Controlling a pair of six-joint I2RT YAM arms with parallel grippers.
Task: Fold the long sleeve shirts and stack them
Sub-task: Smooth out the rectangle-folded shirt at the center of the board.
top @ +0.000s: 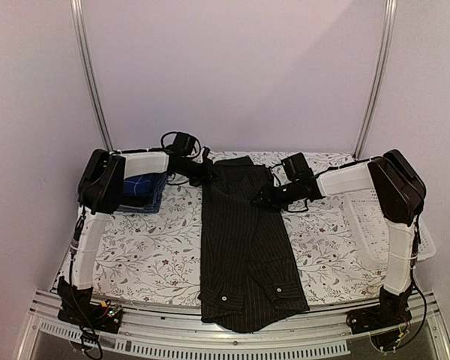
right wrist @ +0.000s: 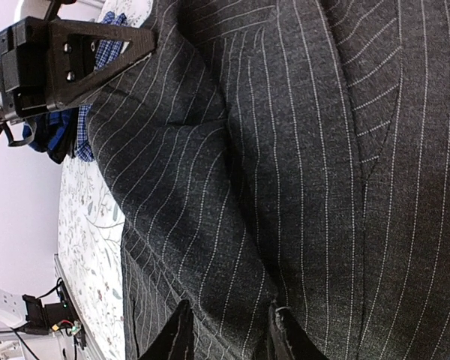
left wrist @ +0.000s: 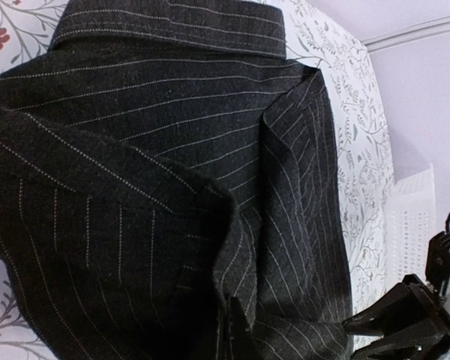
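Your left gripper (top: 205,173) has its jaws shut on the pinstriped shirt (top: 244,240); your right gripper (right wrist: 229,334) has its jaws part-open, straddling a fold of it.

Both your arms reach inward; left gripper (top: 204,171) clamped on the pinstriped shirt (top: 244,240), right gripper's (right wrist: 231,311) jaws apart.

A black pinstriped shirt (top: 244,247) lay lengthwise down the middle of the table (top: 157,255), collar at 12 o'clock and its hem hanging over the edge at 6 o'clock. The table wore a flowered cover. The left gripper (top: 202,171) sat on the shirt's shoulder at about 11 o'clock and the right gripper (top: 264,198) on its side at about 1 o'clock, their jaws too small to read. A folded plaid shirt (top: 144,189) lay at 10 o'clock, partly under the left arm. A white basket (top: 371,225) stood at 3 o'clock.
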